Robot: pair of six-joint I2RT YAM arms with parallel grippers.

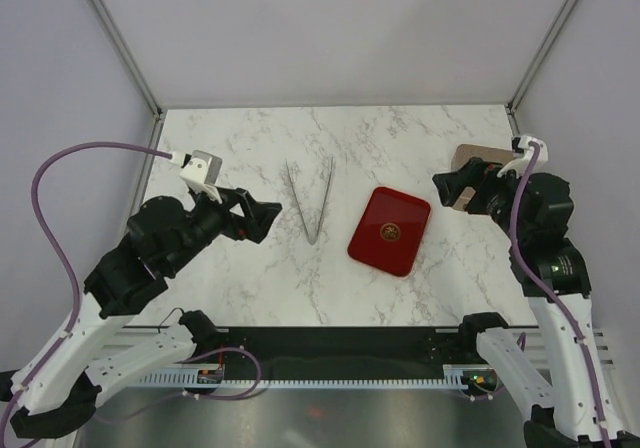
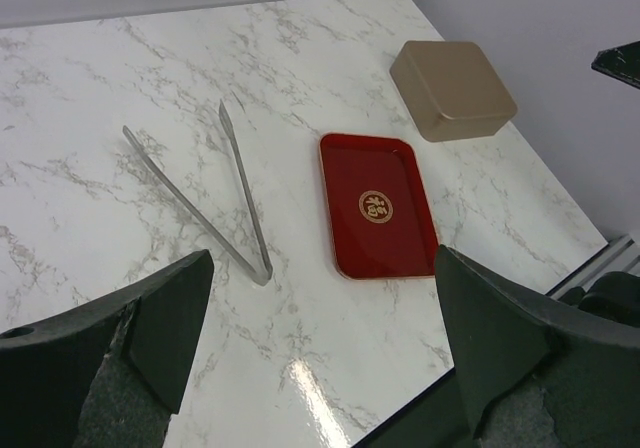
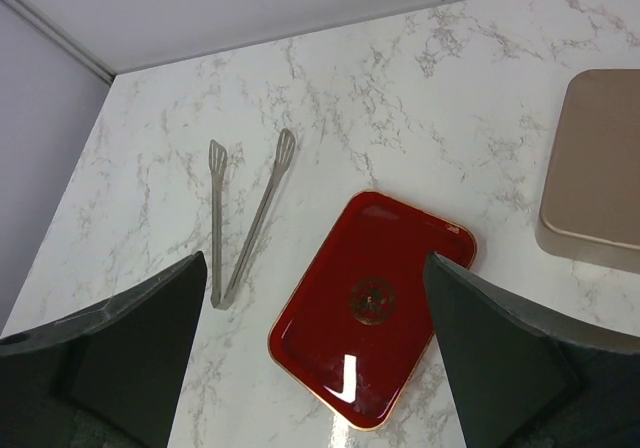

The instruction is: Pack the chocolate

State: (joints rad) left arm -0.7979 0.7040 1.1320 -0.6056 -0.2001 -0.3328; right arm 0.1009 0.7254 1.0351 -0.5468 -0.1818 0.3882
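Red tray (image 1: 390, 230) sits bare mid-table. We see no chocolate and judge it hidden in the closed tan box (image 2: 452, 90), just beside our right gripper (image 1: 444, 192). Both grippers gape, empty. Tongs (image 1: 312, 234) lie nearer our left gripper (image 1: 270, 222), hinge toward us.

Robot lab test cell.
Plain pale walls (image 1: 330, 28) and aluminium posts (image 1: 115, 33) box in a marble-look surface (image 1: 250, 278); a mounting rail (image 1: 330, 376) runs at 6 o'clock.

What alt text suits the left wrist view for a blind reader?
An empty red tray lies on a marble table, metal tongs to its left, a tan box beyond it; the open left gripper frames the bottom.
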